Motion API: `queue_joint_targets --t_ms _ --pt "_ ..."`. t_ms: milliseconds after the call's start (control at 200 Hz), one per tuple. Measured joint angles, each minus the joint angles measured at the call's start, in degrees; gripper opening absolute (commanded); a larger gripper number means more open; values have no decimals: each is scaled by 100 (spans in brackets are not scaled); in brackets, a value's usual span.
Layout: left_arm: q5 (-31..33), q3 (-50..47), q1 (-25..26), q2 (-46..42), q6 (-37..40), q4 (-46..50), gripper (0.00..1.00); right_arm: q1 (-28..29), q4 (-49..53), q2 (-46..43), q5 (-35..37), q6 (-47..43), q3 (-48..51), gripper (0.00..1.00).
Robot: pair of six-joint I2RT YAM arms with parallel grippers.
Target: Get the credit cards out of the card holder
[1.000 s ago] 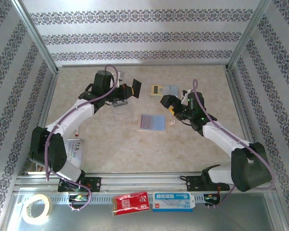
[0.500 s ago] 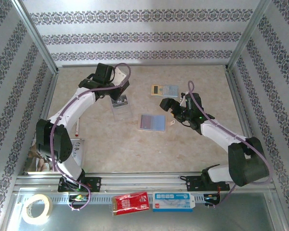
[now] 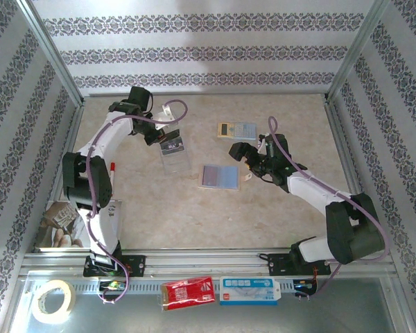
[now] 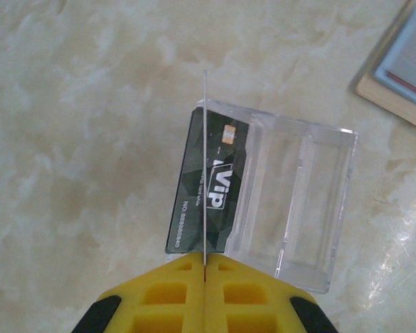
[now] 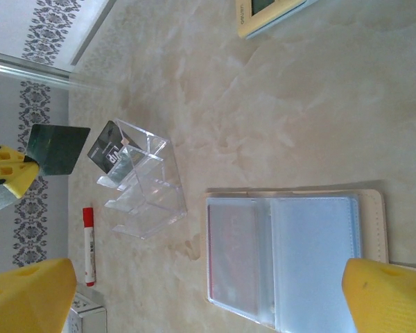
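Observation:
The card holder (image 3: 220, 176) lies open on the table, pale blue-grey inside, tan at the rim (image 5: 374, 201). A reddish credit card (image 5: 234, 253) sits in its left pocket. My right gripper (image 5: 208, 305) hangs open well above the table near the holder (image 5: 312, 257), nothing between its fingers; from above this gripper (image 3: 244, 154) is at the holder's right end. My left gripper (image 4: 204, 258) is shut on a thin dark credit card (image 4: 204, 173), seen edge-on, above a clear stand (image 4: 298, 201). Another dark card marked VIP (image 4: 218, 187) leans in that stand. The held card (image 5: 57, 148) looks dark grey-green.
A yellow-and-blue calculator (image 3: 236, 130) lies behind the holder. A red marker (image 5: 88, 243) and a booklet (image 3: 111, 215) lie at the left. On the front ledge are a tape roll (image 3: 53, 300), a red packet (image 3: 188, 291) and a blue-white box (image 3: 249, 290).
My left arm has swung left and down, carrying the dark card from right of the clear stand to above it. The right gripper has barely shifted.

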State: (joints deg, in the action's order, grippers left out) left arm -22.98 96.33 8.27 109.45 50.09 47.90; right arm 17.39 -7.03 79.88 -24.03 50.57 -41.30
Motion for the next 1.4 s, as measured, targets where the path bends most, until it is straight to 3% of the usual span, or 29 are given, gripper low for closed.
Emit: queue_joint_targets --t_ms 375,814,1034,1154,1399 --pt "-273 463 -15 435 953 463 0 79 0 -13 -22 26 0 98" --pt "-247 494 -160 623 990 505 0 153 44 -238 -17 26 2 98" --pt "-273 496 -162 671 951 503 9 153 61 -254 26 48 39 98" --pt "-264 496 -162 688 859 411 29 151 129 -317 70 50 72 98" --pt "-92 389 -164 649 310 -457 42 151 372 -575 343 20 98 98"
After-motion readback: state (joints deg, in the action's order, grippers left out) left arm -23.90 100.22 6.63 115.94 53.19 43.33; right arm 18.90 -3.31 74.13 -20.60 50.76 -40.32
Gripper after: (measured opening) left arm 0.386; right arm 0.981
